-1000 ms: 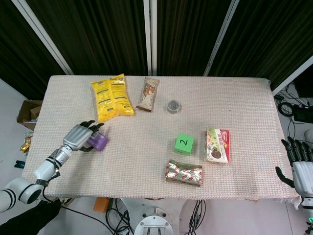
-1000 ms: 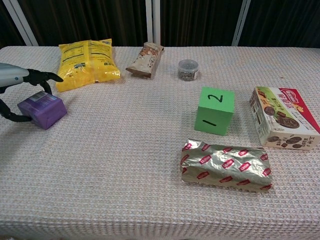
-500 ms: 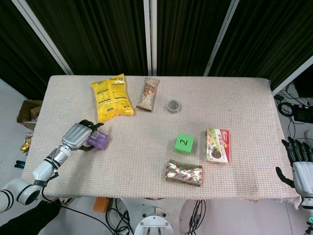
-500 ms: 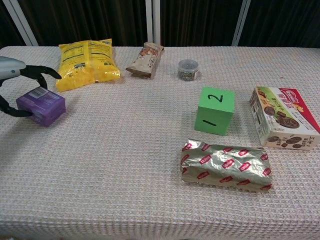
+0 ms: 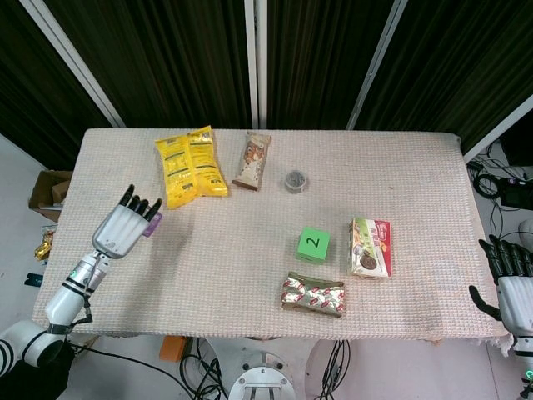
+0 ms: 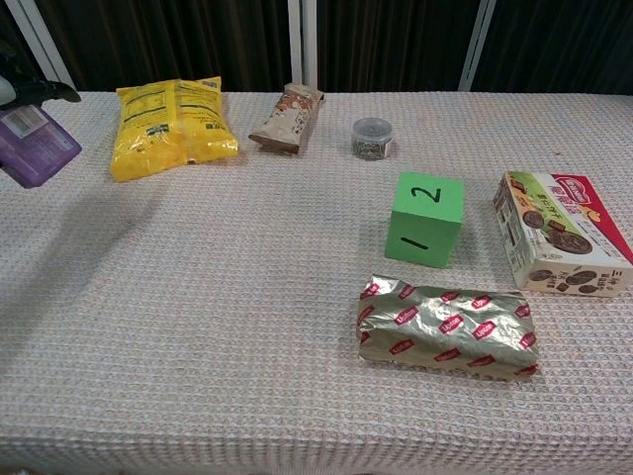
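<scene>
My left hand (image 5: pixel 125 229) holds a small purple box (image 5: pixel 152 223) lifted off the table near its left edge. Most of the box is hidden behind the hand in the head view. The chest view shows the purple box (image 6: pixel 38 148) in the air at the far left, with dark fingertips (image 6: pixel 45 90) over its top. My right hand (image 5: pixel 510 279) hangs beyond the table's right edge, fingers apart and holding nothing.
On the woven tablecloth (image 5: pixel 250 250) lie a yellow chip bag (image 5: pixel 190 165), a snack bar (image 5: pixel 252 161), a small round tin (image 5: pixel 295 180), a green numbered cube (image 5: pixel 313 243), a cookie box (image 5: pixel 370 247) and a foil pack (image 5: pixel 314 294). A cardboard box (image 5: pixel 48 190) sits on the floor at left.
My left hand closed on the purple box, then raised it off the cloth and drew it left and back. The right hand stayed still.
</scene>
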Robot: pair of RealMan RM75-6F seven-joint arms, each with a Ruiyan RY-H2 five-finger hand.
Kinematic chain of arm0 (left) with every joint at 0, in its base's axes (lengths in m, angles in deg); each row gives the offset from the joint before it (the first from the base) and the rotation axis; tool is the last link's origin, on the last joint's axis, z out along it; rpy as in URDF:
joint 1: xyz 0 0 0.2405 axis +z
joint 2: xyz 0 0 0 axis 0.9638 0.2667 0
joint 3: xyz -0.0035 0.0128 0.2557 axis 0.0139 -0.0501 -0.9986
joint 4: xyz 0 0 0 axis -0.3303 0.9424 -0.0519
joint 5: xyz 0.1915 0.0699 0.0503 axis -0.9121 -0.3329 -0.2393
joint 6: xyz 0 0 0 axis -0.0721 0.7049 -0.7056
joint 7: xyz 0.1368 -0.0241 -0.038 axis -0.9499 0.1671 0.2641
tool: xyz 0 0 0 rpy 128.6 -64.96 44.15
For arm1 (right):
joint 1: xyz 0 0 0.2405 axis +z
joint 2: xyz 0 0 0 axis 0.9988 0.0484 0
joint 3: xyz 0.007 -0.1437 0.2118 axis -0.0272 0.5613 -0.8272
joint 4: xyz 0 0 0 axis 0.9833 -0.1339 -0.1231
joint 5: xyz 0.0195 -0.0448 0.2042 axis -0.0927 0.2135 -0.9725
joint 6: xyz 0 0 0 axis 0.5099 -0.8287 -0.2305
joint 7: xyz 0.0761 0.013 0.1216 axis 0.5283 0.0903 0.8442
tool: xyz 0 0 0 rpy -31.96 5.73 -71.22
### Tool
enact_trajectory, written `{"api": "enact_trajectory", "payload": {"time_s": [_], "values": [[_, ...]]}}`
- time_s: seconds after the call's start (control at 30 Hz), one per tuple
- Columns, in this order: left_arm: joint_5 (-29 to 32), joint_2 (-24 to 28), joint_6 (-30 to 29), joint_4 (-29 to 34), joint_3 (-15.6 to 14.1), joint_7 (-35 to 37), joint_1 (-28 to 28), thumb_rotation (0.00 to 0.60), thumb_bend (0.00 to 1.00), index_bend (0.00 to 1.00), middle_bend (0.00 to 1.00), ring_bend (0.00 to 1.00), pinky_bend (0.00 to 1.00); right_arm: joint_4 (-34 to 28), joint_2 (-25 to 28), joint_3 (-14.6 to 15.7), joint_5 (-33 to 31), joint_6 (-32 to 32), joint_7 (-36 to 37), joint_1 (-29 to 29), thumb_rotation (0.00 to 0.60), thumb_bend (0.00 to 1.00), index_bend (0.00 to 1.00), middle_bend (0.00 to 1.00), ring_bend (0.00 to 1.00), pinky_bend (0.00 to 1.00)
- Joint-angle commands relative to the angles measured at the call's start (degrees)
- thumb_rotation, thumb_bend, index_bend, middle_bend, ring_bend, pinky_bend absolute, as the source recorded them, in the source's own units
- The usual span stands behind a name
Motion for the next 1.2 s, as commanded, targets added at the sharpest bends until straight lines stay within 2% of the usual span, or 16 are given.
{"api": "enact_trajectory", "payload": {"time_s": [0.03,0.33,0.57,0.87,1.03,1.2], "values": [[-2.97,-4.93,-5.87,-3.81,-1.03,-9.77,3.15,0.600,0.26,0.16,0.74,0.33,0.17,0.12,-0.01,0.00,-0.06,0.01,0.13,-0.05,0.600,0.24,0.00,0.00,0.00,0.00],[-2.85,-13.22,-5.38,-13.36,-2.08,-17.16,5.06,0.600,0.26,0.14,0.73,0.33,0.17,0.36,-0.14,0.08,-0.22,-0.41,0.25,-0.01,0.600,0.24,0.00,0.00,0.00,0.00],[-1.30,-15.73,-3.83,-15.32,-1.43,-20.95,5.54,0.600,0.26,0.12,0.70,0.32,0.17,0.18,0.02,0.04,-0.45,-0.78,0.02,0.10,0.600,0.24,0.00,0.00,0.00,0.00],[-1.72,-15.17,-2.61,-13.73,-1.77,-22.15,5.37,0.600,0.26,0.09,0.56,0.28,0.17,0.08,-0.09,0.20,-0.87,-1.74,-0.37,0.27,0.600,0.24,0.00,0.00,0.00,0.00],[-1.85,-14.95,-2.07,-12.69,-1.91,-22.71,5.37,0.600,0.26,0.07,0.34,0.20,0.17,0.07,-0.12,0.16,-1.09,-1.93,-0.44,0.28,0.600,0.24,0.00,0.00,0.00,0.00],[-1.65,-14.63,-1.50,-11.25,-1.93,-22.67,5.48,0.600,0.26,0.05,0.24,0.16,0.17,0.11,0.02,0.03,-1.39,-1.90,-0.23,0.18,0.600,0.24,0.00,0.00,0.00,0.00]]}}
